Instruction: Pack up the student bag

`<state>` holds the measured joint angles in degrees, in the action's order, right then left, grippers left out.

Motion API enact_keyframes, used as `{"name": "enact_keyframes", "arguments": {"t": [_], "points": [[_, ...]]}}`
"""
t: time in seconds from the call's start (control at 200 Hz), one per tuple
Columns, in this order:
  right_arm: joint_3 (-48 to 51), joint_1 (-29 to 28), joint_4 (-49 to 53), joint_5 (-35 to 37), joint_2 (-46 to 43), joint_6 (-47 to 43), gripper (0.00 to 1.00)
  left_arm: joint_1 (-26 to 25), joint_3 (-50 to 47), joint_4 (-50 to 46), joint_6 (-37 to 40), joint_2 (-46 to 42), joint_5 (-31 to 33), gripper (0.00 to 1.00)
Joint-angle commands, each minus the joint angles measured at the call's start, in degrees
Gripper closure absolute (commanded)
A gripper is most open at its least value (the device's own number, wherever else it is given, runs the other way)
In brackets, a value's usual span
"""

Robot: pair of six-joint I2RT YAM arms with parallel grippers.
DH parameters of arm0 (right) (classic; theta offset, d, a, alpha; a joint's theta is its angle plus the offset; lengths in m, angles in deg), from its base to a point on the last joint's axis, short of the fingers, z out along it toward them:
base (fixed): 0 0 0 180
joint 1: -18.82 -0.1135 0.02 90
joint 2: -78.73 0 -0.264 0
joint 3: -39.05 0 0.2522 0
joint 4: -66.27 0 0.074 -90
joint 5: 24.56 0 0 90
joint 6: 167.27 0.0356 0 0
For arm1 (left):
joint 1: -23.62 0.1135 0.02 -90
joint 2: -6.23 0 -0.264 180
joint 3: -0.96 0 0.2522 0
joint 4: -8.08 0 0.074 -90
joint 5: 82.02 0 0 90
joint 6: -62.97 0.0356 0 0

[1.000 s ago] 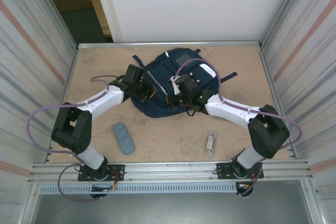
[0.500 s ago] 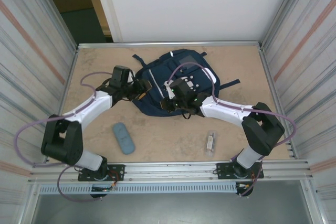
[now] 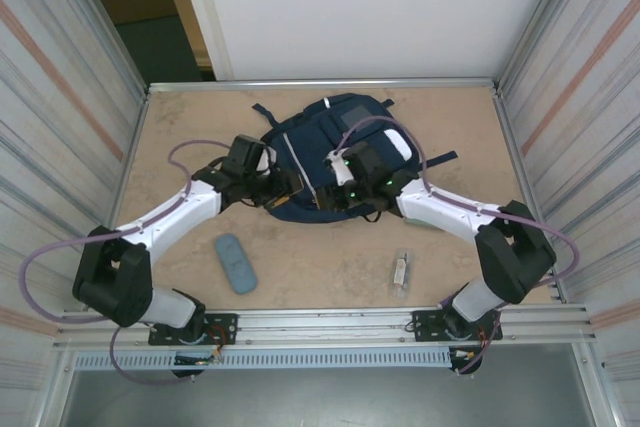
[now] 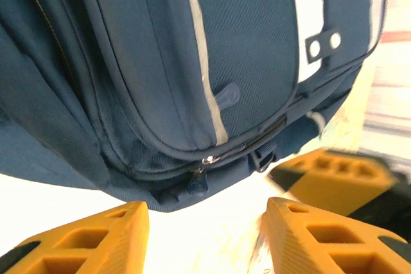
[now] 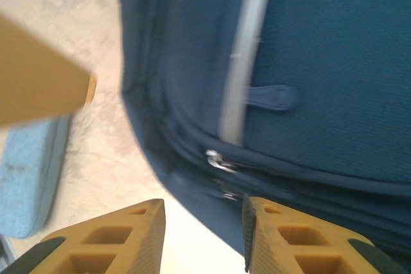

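Observation:
The student bag (image 3: 340, 137) is a navy-blue backpack lying flat at the back middle of the table, white patches and a grey panel facing up. My left gripper (image 3: 292, 187) sits at the bag's near-left edge and my right gripper (image 3: 326, 197) at its near edge, the two close together. In the left wrist view the left gripper (image 4: 205, 239) is open over bare table, just short of a zipper pull (image 4: 198, 181). In the right wrist view the right gripper (image 5: 202, 242) is open with nothing between its fingers, right beside the bag's (image 5: 321, 62) zippered edge.
A light blue case (image 3: 235, 262) lies on the table near the front left, also seen as the blue case (image 5: 26, 178). A small clear packet (image 3: 400, 269) lies front right. Ribbed metal walls close in both sides of the table.
Both grippers have gone from shut to open. The left gripper shifted only slightly, staying at the bag's near-left edge. The bag has settled slightly.

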<state>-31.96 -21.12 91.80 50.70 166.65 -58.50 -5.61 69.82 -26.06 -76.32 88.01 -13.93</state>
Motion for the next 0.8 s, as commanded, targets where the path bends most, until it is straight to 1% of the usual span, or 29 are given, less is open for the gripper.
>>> {"name": "enact_keyframes", "arguments": {"t": [0.0,0.15,0.231,0.331,0.466,0.792], "points": [[-1.15,3.26,6.28,-0.22,-3.81,-2.45,0.61,-3.68,3.72,-5.33,0.75,3.1,4.72,0.5],[-0.87,7.4,9.24,3.02,-6.55,-2.86,0.55,-7.98,8.17,-10.34,0.38,6.91,10.83,0.5],[-0.58,8.76,9.42,3.59,-7.39,-3.23,0.54,-9.24,10.41,-12.48,0.24,8.77,13.32,0.5],[-1.01,8.83,10.29,5.0,-7.91,-4.18,0.53,-10.14,12.69,-13.9,-1.26,10.9,15.6,0.5],[-1.06,8.92,9.36,6.39,-7.9,-5.1,0.52,-11.81,16.8,-16.93,-2.81,14.58,18.11,0.53],[-1.65,9.01,7.8,6.3,-8.35,-5.93,0.52,-16.76,22.66,-25.17,-8.61,19.97,28.91,0.62]]}}
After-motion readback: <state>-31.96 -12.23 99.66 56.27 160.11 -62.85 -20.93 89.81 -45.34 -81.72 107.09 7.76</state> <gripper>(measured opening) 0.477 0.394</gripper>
